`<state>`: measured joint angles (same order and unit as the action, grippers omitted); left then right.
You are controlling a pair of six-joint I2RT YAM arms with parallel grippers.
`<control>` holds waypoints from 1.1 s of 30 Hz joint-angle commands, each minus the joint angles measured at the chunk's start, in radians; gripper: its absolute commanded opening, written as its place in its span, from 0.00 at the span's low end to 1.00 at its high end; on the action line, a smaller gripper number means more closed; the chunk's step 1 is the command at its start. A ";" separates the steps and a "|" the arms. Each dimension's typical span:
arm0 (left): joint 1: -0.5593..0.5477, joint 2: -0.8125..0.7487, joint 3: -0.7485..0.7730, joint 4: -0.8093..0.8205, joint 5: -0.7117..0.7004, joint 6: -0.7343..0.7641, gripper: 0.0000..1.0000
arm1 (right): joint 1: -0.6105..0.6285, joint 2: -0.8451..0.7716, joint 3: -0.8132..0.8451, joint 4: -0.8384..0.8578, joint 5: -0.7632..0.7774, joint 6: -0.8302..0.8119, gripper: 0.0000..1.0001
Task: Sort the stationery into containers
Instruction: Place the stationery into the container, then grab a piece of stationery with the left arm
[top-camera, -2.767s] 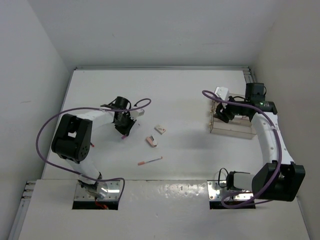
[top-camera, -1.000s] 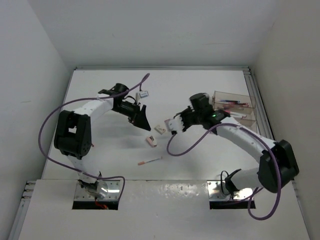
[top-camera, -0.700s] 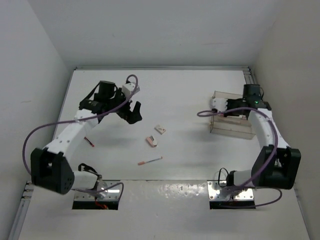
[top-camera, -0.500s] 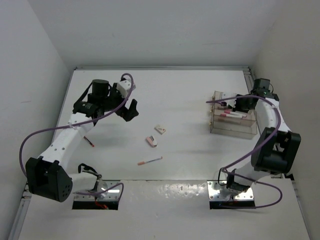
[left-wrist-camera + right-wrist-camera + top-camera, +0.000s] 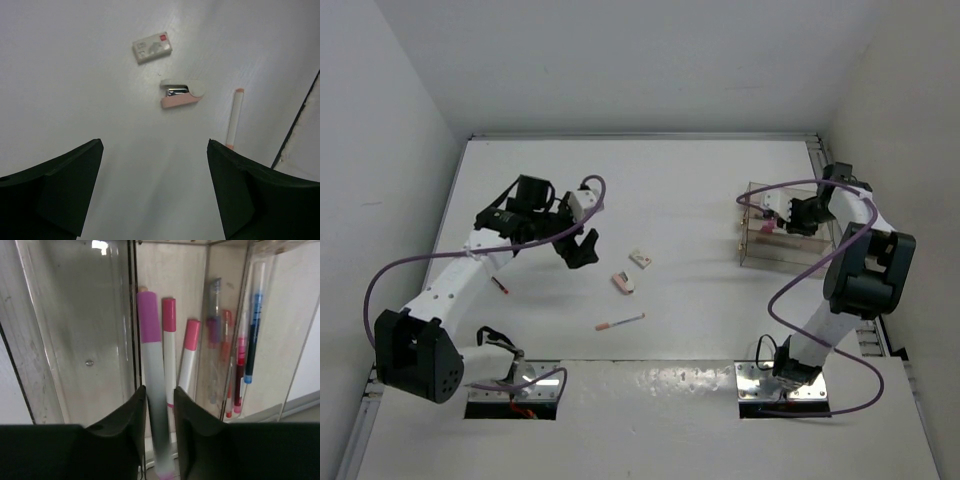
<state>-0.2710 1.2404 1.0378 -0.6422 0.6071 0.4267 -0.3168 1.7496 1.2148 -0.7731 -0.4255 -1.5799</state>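
Stationery lies partly on the white desk [image 5: 700, 180] and partly in the clear box [image 5: 780, 261] at the far right. The right arm reaches over that box. In the right wrist view its jaws are closed on a purple-capped pen [image 5: 151, 355], the dark fingers [image 5: 125, 425] pressing it from both sides. The pen points tip-first into a middle slot of the box. Two pink-capped pens [image 5: 169, 335] already lie in this slot beside it. The next slot to the right holds blue and red pens [image 5: 254, 330], and the slot to the left shows only bare plastic.

The left jaws are wide open and hold nothing. They hang above the desk left of centre, near the loose items. Between the two fingers [image 5: 55, 190] the left wrist view shows a white eraser [image 5: 152, 47] with a red mark on its label. Just beside it is a pink-and-white piece [image 5: 181, 93] with a rounded end, close to the eraser but apart from it. A white pen [image 5: 234, 118] with a pinkish tip lies further off, near the desk's edge. From above, a short dark-red pen [image 5: 500, 284] lies alone on the desk under the left arm.
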 commanded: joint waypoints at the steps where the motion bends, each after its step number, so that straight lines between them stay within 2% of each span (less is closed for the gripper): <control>1: -0.056 -0.013 -0.045 -0.077 0.017 0.133 0.91 | -0.002 0.022 0.045 -0.009 0.025 0.004 0.30; 4: -0.129 -0.004 -0.111 -0.086 -0.056 0.168 0.87 | 0.002 0.016 0.057 0.000 0.030 0.061 0.43; 7: -0.198 0.030 -0.148 -0.067 -0.116 0.158 0.85 | 0.004 -0.027 0.055 -0.002 -0.005 0.124 0.48; 20: -0.523 0.188 -0.185 0.009 -0.354 0.099 0.77 | 0.099 -0.304 -0.003 -0.023 -0.192 0.498 0.56; 28: -0.634 0.269 -0.185 0.018 -0.434 0.073 0.76 | 0.117 -0.436 -0.035 -0.038 -0.278 0.630 0.56; 33: -0.663 0.338 -0.165 0.047 -0.464 0.044 0.70 | 0.110 -0.498 -0.052 -0.057 -0.317 0.661 0.56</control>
<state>-0.9127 1.5452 0.8467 -0.6258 0.1818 0.5018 -0.2012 1.3048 1.1748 -0.8188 -0.6628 -0.9714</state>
